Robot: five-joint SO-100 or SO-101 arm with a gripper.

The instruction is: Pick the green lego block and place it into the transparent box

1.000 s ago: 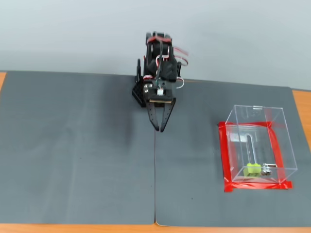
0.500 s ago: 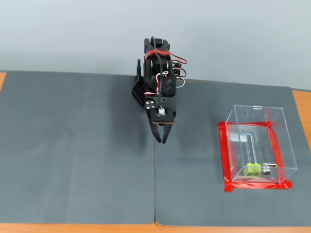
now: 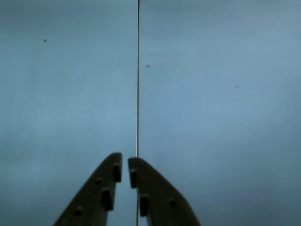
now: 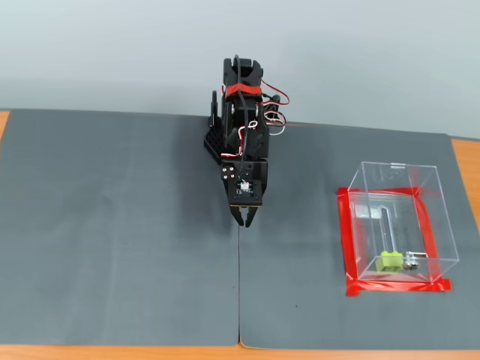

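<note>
The green lego block (image 4: 389,260) lies inside the transparent box (image 4: 427,196), near its front wall, beside a small metal piece (image 4: 410,262). The box stands on the right of the grey mat, outlined by red tape (image 4: 346,240). My gripper (image 4: 247,219) hangs over the middle of the mat, well left of the box, pointing down at the mat seam. In the wrist view the gripper (image 3: 125,162) has its two dark fingers almost touching, with nothing between them. Neither block nor box shows in the wrist view.
The arm's base (image 4: 241,112) stands at the back centre of the mat. A seam (image 4: 239,292) between two grey mats runs from the gripper to the front edge. Wooden table edge (image 4: 465,161) shows at the right.
</note>
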